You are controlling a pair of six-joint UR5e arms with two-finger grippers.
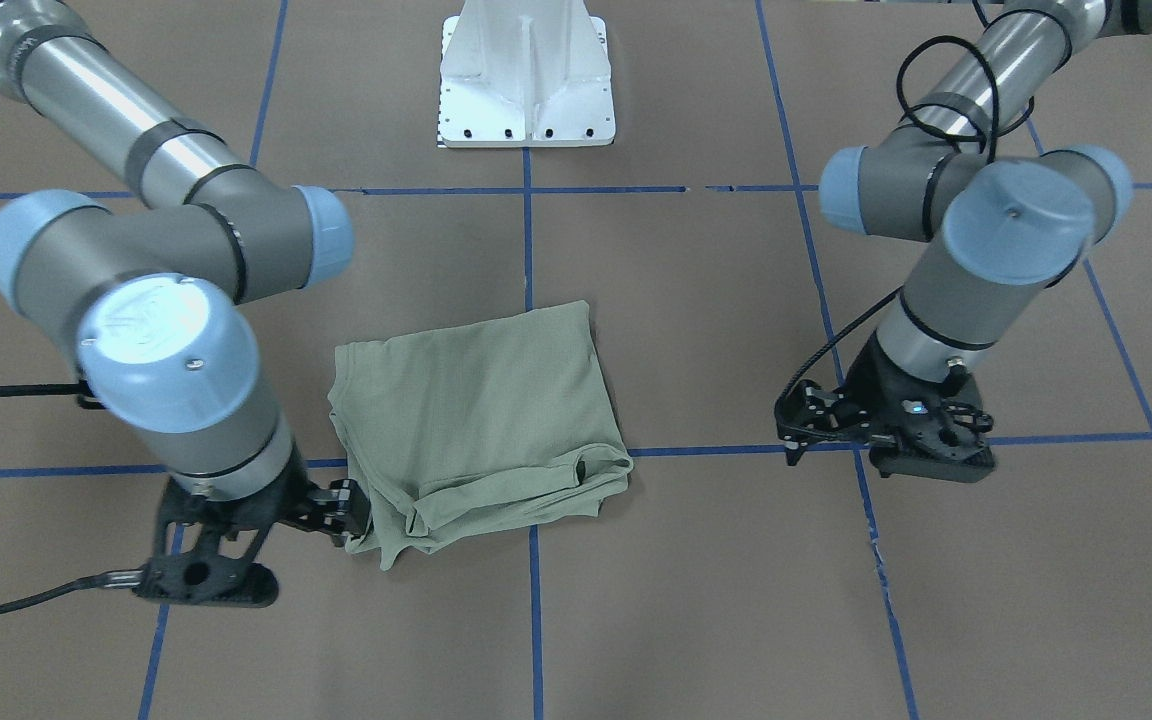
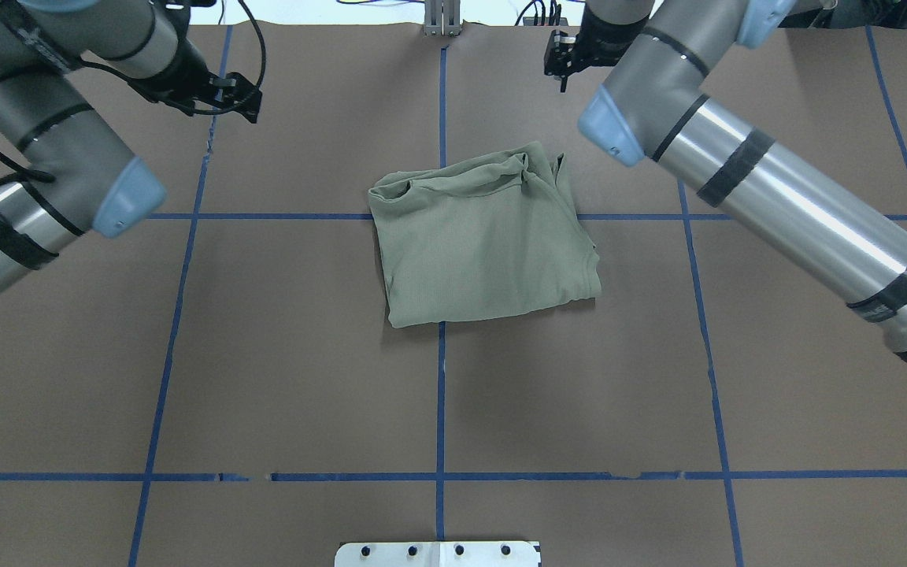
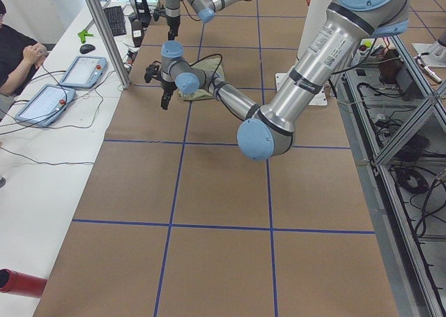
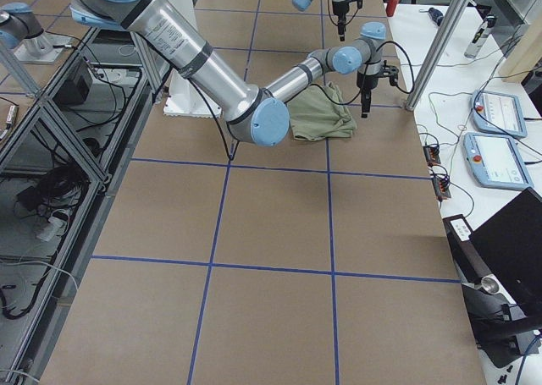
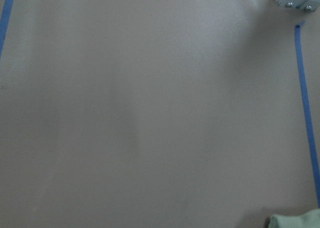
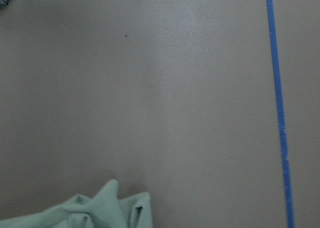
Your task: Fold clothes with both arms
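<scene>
- Mid-table, that pale sage-green knit shirt (image 2: 485,236) lies folded into a rough square on the brown table with blue tape lines (image 2: 304,354), right?
- Yep, black two-finger right claw (image 1: 351,510) hangs near its bunched edge, black two-finger left claw (image 1: 798,440) well off to the other side. Neither has any cloth; can't tell how wide they're open.

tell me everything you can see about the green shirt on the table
The pale sage-green knit shirt lies folded into a rough rectangle near the middle of the brown table, over a crossing of blue tape lines. Its top is fairly smooth; the edge away from the robot is bunched into rumpled layers. No sleeve sticks out. The right gripper hangs beside that end, apparently not touching it.
</scene>
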